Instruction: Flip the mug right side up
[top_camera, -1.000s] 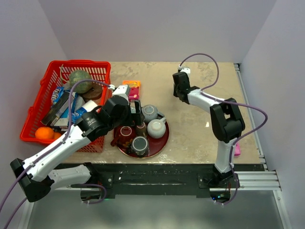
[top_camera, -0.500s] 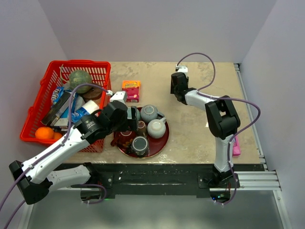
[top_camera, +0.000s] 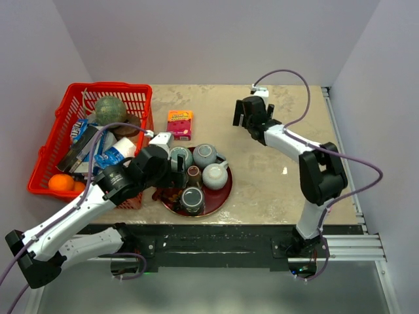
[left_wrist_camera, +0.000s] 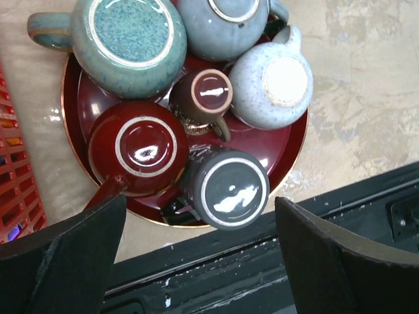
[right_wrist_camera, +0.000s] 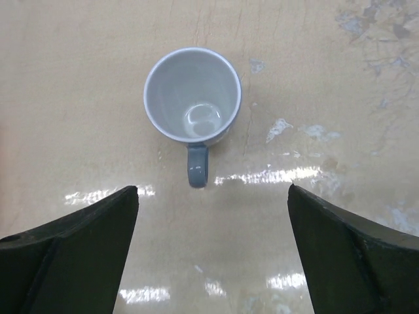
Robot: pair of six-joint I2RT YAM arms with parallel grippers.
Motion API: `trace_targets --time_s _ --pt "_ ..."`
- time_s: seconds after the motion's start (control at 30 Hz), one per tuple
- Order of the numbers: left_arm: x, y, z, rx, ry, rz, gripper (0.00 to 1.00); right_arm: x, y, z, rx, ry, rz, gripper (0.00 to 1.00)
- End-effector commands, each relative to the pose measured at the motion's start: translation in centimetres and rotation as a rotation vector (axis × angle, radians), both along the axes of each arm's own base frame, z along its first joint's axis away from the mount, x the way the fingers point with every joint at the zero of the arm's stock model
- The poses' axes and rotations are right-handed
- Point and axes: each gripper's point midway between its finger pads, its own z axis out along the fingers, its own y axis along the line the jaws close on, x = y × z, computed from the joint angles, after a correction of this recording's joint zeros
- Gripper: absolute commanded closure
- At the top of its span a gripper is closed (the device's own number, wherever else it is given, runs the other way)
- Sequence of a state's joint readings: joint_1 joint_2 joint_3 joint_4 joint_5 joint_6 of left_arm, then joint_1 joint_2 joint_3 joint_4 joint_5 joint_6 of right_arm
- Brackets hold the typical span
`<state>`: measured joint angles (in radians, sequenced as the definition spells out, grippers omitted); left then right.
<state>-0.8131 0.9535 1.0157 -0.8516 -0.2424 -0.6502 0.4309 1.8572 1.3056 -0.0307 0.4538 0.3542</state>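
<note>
Hovering wide open and empty, the right gripper (top_camera: 241,121) hangs over an upright mug (right_wrist_camera: 192,95).
Top view: right gripper near the desk's (top_camera: 262,190) far edge, mug hidden beneath it; left gripper (top_camera: 178,162) over a tray (top_camera: 224,191) by the near edge. Left wrist: jaws spread wide, holding nothing, above bottom-up cups (left_wrist_camera: 143,147) crowding the tray. Right wrist: the mug stands mouth up on bare desk, handle toward the wrist, untouched.

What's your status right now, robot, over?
Right jaws open above a grey mug, upright on the table, nothing near it. Left jaws open over the tray: six mugs bottoms-up, packed close.
</note>
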Motion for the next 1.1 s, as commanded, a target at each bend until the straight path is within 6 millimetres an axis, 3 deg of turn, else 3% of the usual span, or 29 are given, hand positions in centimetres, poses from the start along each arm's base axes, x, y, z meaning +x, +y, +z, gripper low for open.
trace_targets --time_s 0.0,0.17,0.37,0.43,0.57,1.07 --pt "-1.3 -0.1 -1.3 0.006 0.017 -0.084 0.01 -3.4 -1.1 3.4 0.067 0.031 -0.048 0.01" --pt "-2.7 -1.3 -3.0 -0.002 0.011 -0.200 0.01 -8.3 -0.5 5.9 0.211 0.038 0.031 0.01" --pt "-4.7 -2.5 -6.9 0.141 0.076 -0.283 0.01 -11.9 -0.5 6.7 0.287 0.047 0.073 0.01" --pt "-5.0 -3.0 -7.3 0.151 0.095 -0.321 0.01 -12.9 -0.9 6.9 0.284 0.055 0.076 0.01" --pt "-5.6 -4.4 -8.1 0.149 0.128 -0.408 0.01 -14.2 -1.2 7.3 0.290 0.051 0.095 0.01" --pt "-5.7 -5.3 -11.2 0.227 0.220 -0.459 0.01 -16.9 -2.7 9.0 0.273 0.028 0.111 0.01"
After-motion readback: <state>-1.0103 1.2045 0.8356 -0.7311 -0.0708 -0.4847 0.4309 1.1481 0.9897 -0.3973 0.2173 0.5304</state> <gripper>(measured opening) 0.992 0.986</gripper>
